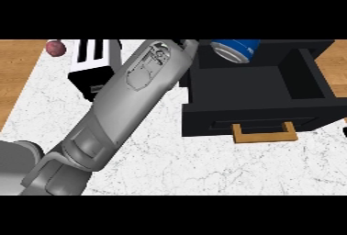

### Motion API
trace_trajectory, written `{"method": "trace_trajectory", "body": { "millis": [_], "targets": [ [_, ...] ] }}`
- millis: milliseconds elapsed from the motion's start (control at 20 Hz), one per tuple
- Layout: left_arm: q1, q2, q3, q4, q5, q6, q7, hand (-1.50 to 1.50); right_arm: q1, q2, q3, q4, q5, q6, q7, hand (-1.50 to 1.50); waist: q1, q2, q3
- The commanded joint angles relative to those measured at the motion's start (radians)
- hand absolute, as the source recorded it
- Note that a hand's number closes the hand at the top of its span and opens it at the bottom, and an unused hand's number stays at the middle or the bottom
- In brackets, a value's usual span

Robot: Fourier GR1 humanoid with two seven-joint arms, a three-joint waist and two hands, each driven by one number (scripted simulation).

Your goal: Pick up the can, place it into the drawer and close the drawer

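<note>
A grey forearm (129, 96) crosses the white marble counter (203, 160) from the near left toward the far right. Its hand is hidden at the far end, so I cannot tell how it stands. The blue can (235, 49) is tilted at the far edge of the open black drawer (257, 82), which has a wooden handle (264, 134). A toaster (92, 59) and a dark red fruit (55, 47) are at the far left.

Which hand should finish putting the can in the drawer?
Left. The left forearm stretches up to the blue can at the open drawer's back edge; its hand is hidden there. The right hand is not in view.
</note>
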Motion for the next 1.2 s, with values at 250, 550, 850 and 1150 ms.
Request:
{"method": "trace_trajectory", "body": {
  "millis": [250, 550, 850, 1150],
  "targets": [
    [-0.121, 0.0, -0.093, 0.194, 0.113, 0.043, -0.078, 1.5, -0.004, 0.009, 0.023, -0.018, 0.013, -0.007, 0.021, -1.5, -0.03, 0.005, 0.001],
    [-0.155, 0.0, -0.115, 0.299, 0.193, 0.019, -0.1, 1.5, -0.028, -0.002, 0.011, 0.052, 0.014, 0.012, -0.034, -1.5, -0.043, 0.012, 0.002],
    [-0.134, 0.0, -0.198, 0.34, 0.223, 0.083, -0.193, 1.5, -0.065, -0.012, 0.024, 0.061, 0.019, 0.017, -0.038, -1.5, -0.064, 0.018, 0.002],
    [-0.112, 0.0, -0.271, 0.344, 0.279, 0.098, -0.197, 1.5, -0.127, -0.004, 0.043, 0.031, 0.039, -0.035, 0.038, -1.5, -0.08, 0.021, 0.002]
  ]
}}
